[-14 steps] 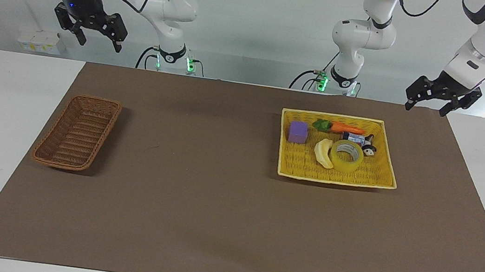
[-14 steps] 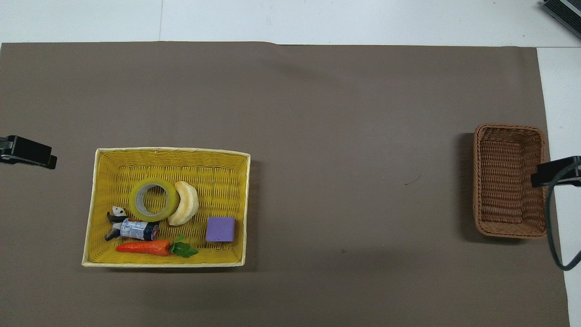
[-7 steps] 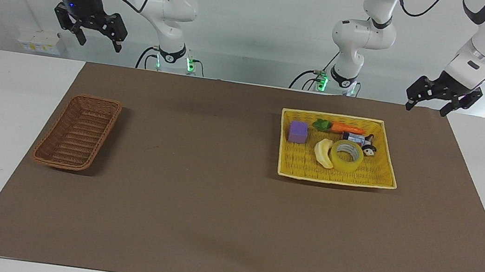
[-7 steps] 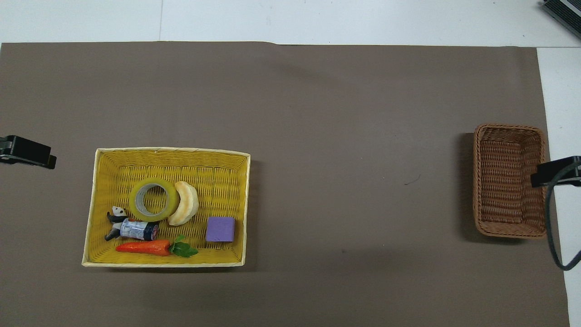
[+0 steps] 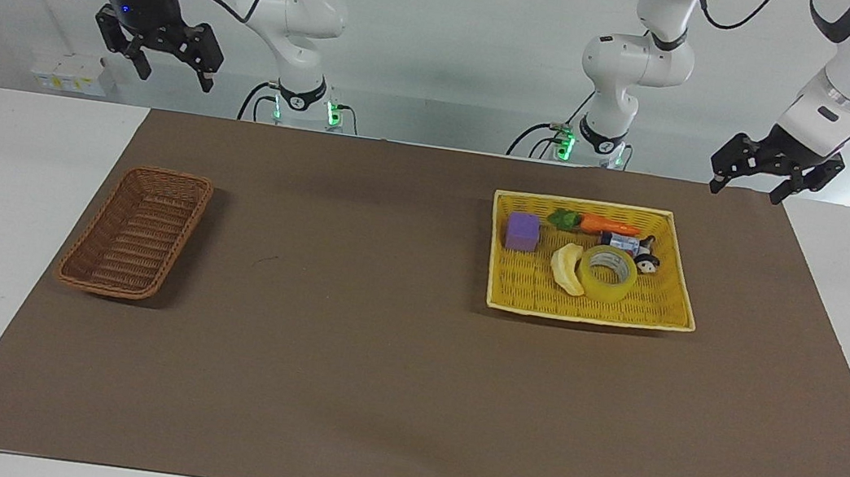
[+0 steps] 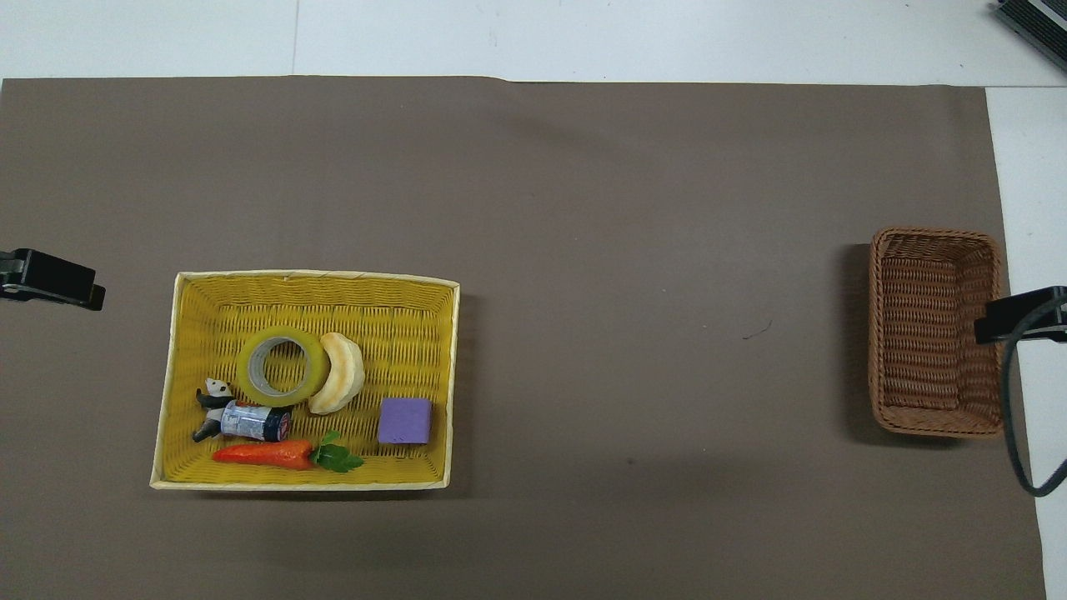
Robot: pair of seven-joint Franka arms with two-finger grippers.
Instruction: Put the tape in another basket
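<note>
Right gripper (image 5: 166,63): hangs high over the brown basket, at the right arm's end; jaws spread wide, holding nothing; it waits.
Brown basket (image 5: 137,230): sits empty below it, well apart from the tape.
Tape (image 5: 608,272): lies flat in the yellow basket (image 5: 587,313), touching the banana (image 5: 568,269), just beside the panda toy (image 5: 645,261) and small can (image 5: 620,241).
Left gripper (image 5: 755,182): hovers off the yellow basket's corner; jaws open, empty.
Step in hand, as I judge it: waiting to reach for the tape. Come straight down, one jaw in the core, one outside away from the banana.
Hard to make out: the overhead view shows only gripper tips at its edges.
</note>
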